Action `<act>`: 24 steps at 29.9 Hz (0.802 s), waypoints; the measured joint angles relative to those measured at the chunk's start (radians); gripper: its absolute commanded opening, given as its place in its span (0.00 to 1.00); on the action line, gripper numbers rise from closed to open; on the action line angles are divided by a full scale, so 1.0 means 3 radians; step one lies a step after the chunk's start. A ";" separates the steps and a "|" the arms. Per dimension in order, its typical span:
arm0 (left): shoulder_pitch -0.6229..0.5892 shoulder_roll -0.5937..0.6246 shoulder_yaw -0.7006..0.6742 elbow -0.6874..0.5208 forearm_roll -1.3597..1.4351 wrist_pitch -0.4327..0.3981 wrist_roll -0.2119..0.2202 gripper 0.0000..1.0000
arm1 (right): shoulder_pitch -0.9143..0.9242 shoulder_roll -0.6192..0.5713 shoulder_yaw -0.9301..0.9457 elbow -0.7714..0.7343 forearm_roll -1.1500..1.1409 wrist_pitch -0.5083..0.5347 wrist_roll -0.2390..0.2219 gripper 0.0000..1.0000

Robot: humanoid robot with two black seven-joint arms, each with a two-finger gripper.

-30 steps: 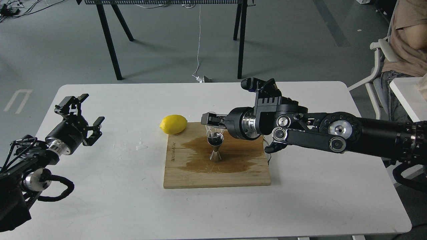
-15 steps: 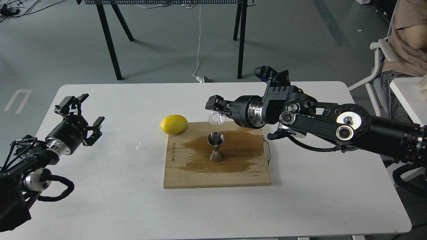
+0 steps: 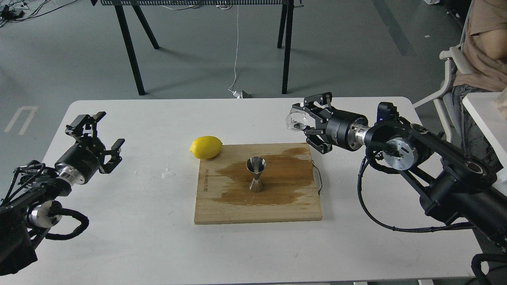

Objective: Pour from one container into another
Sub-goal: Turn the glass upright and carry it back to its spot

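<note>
The steel jigger (image 3: 256, 175) stands upright on the wooden board (image 3: 257, 206), in the middle of a dark wet stain. My right gripper (image 3: 301, 120) hovers above the table to the upper right of the board, well clear of the jigger. It is shut on the small clear cup (image 3: 295, 120), which lies tilted on its side with its mouth facing left. My left gripper (image 3: 97, 136) rests far to the left over the table, open and holding nothing.
A yellow lemon (image 3: 206, 147) touches the board's far left corner. Small water drops (image 3: 168, 173) lie on the white table (image 3: 119, 221) left of the board. A seated person (image 3: 481, 47) and a chair are at the far right.
My right gripper has pulled back to the right and upward with the cup, away from the spot above the jigger. The left arm has not moved.
</note>
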 measured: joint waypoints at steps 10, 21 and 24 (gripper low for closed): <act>0.0003 -0.0012 0.0001 -0.0004 0.0001 0.0000 0.0000 0.97 | -0.1012 0.0020 0.1223 0.0006 0.0762 0.0151 0.0009 0.46; 0.0035 -0.0025 0.0001 -0.0005 0.0001 0.0000 0.0000 0.97 | -0.1507 0.0065 0.1647 -0.0506 0.1781 0.0229 0.0101 0.46; 0.0044 -0.0029 0.0001 -0.0005 0.0001 0.0000 0.0000 0.97 | -0.1514 0.0112 0.1651 -0.0750 0.1985 0.0234 0.0110 0.46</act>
